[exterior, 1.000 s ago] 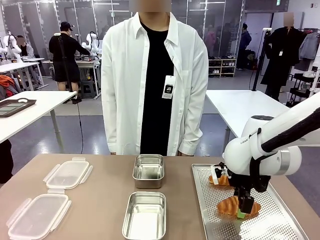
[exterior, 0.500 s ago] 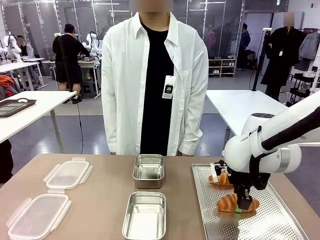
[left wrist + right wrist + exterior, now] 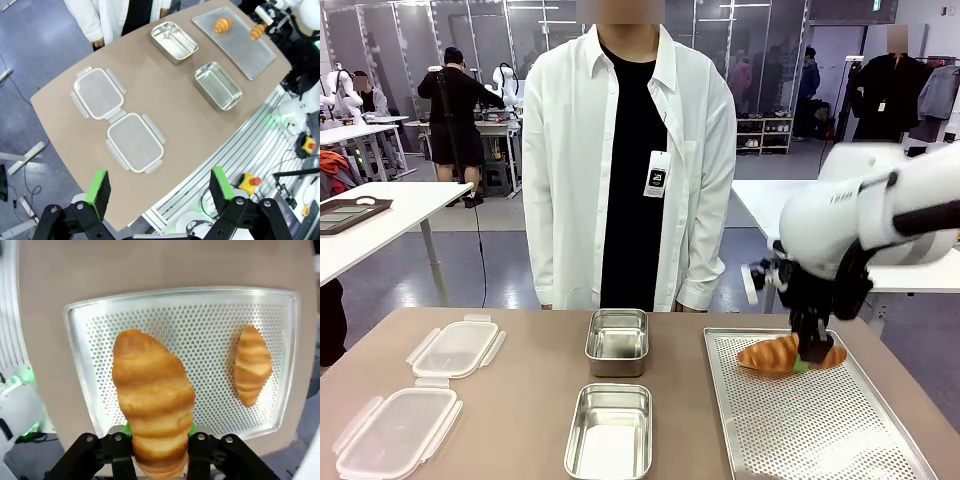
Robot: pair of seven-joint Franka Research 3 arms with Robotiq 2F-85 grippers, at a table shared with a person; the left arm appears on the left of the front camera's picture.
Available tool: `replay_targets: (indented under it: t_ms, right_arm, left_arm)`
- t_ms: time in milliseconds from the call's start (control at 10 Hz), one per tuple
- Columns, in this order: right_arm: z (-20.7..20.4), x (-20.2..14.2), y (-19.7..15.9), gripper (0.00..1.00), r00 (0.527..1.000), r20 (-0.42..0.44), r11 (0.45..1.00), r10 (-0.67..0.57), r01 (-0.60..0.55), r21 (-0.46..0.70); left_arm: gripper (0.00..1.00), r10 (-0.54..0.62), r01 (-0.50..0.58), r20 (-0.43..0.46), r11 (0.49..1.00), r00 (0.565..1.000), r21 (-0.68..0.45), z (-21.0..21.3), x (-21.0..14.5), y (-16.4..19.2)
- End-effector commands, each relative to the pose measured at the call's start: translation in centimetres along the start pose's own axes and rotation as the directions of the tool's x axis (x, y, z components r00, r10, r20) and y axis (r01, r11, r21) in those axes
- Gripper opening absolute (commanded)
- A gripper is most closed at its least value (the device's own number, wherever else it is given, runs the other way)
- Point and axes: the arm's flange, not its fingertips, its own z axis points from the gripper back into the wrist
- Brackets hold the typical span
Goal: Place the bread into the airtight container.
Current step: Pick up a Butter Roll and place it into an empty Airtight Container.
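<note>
While lids [image 3: 455, 347] lie aside, both containers [image 3: 617, 343] sit open.

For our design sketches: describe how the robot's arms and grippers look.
The right arm is glossy white, with rounded joints and faint grey lettering. The right gripper is black. The left gripper has black, angular fingers with bolt holes, each tipped with a bright green pad.

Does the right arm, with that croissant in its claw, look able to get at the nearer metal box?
Probably yes: the box stands open beside the tray, nothing between it and the raised croissant.
</note>
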Motion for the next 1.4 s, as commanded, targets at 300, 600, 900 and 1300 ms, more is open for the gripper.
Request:
replay_targets:
  t_ms: [300,600,900,1300]
  right_arm:
    - [4.1,11.4,5.9,0.36,0.997,0.009,0.997,-0.075,0.076,-0.010]
    - [0.4,19.6,9.6,0.36,1.000,-0.005,0.999,-0.026,0.026,-0.034]
    - [-2.9,25.3,11.4,0.36,0.998,0.019,0.997,-0.059,0.060,-0.047]
    - [-5.1,25.4,10.5,0.36,0.876,0.056,0.868,-0.478,0.482,-0.117]
  left_arm:
    - [1.00,-0.018,0.018,-0.002,1.000,1.000,-0.005,0.2,0.1,0.0]
    - [1.00,-0.018,0.018,-0.002,1.000,1.000,-0.005,0.2,0.1,0.0]
    - [1.00,-0.018,0.018,-0.002,1.000,1.000,-0.005,0.2,0.1,0.0]
    - [1.00,-0.018,0.018,-0.002,1.000,1.000,-0.005,0.2,0.1,0.0]
